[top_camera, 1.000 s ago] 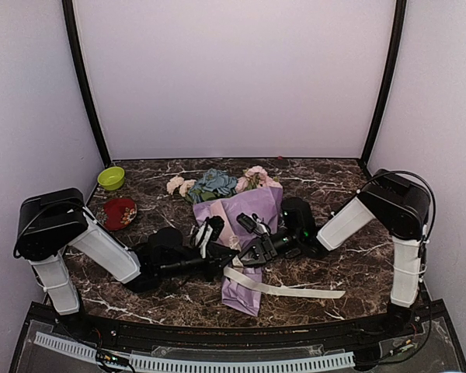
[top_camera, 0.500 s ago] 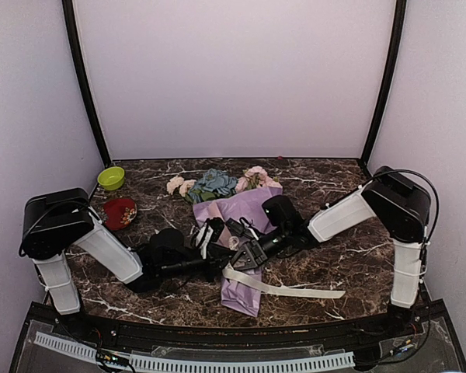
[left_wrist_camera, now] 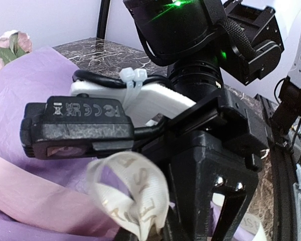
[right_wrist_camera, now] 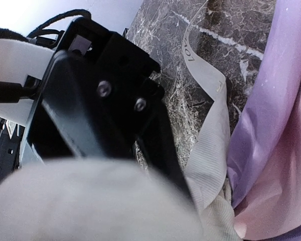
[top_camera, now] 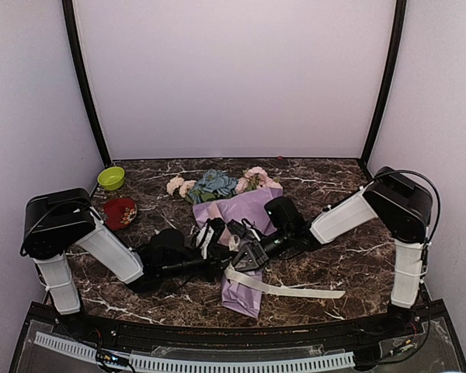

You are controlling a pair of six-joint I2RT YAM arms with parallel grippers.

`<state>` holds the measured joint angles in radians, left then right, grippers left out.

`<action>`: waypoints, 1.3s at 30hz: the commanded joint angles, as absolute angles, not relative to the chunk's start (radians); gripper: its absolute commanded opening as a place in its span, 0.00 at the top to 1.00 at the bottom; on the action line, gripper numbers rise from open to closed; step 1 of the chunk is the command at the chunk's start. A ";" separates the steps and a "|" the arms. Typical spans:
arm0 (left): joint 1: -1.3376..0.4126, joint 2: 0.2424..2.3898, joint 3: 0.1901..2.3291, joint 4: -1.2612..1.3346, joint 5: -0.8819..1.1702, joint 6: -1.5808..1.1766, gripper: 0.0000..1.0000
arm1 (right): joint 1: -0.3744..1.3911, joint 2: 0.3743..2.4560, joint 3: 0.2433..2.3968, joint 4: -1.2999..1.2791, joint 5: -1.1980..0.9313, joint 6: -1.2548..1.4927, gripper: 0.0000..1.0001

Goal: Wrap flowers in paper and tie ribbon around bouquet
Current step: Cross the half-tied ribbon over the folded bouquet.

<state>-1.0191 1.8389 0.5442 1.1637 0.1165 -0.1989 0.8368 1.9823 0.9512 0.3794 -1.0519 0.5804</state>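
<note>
You're bringing the left gripper (top_camera: 214,233) and the right gripper (top_camera: 241,250) nose to nose over the waist of the bouquet (top_camera: 248,210), which is lying on the marble table (top_camera: 357,256) with its blooms pointing away from the bases. The ribbon (top_camera: 287,290) is running from that meeting point out to the right across the table. In the left wrist view, a curl of it is looping up just in front of the other gripper's body.

I can't tell whether either pair of jaws is clamping the band or standing free. Each wrist camera is mostly filled by the opposite gripper, and a pale blur is covering the bottom of the right wrist view.

That's your main hazard: you're working nearly blind and very close, so any sideways move is risking a knock between the two grippers. If neither one is really pinching the ribbon, the curl is likely going to spring flat and the tie won't close. Pull hard on the long tail and you're probably dragging the light bundle along, or letting the paper (right_wrist_camera: 276,95) slacken around the stems.
</note>
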 commanded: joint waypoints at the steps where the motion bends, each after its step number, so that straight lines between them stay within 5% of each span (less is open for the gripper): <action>1: -1.015 1.797 0.554 1.092 0.059 -0.181 0.76 | 0.826 1.937 0.907 0.476 -1.054 0.614 0.80; 8: -0.987 1.709 0.518 1.070 0.068 -0.210 0.46 | 0.824 1.937 0.908 0.505 -1.068 0.627 0.79; 20: -0.945 1.535 0.487 0.867 0.121 -0.111 0.17 | 0.822 1.949 0.898 0.528 -1.094 0.635 0.78; 26: -0.940 1.351 0.505 0.596 0.208 0.020 0.19 | 0.823 1.956 0.903 0.526 -1.094 0.632 0.78; 34: -0.946 1.172 0.527 0.173 0.340 0.129 0.42 | 0.823 1.968 0.953 0.382 -1.093 0.525 0.78; 39: -1.045 1.069 0.431 0.226 0.226 0.293 0.51 | 0.823 1.971 0.973 0.322 -1.093 0.491 0.79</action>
<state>-0.9756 1.1419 0.4984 0.2691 0.2653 0.1360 0.8257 1.9690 0.9436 0.3763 -1.0805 0.5461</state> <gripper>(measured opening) 0.517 0.214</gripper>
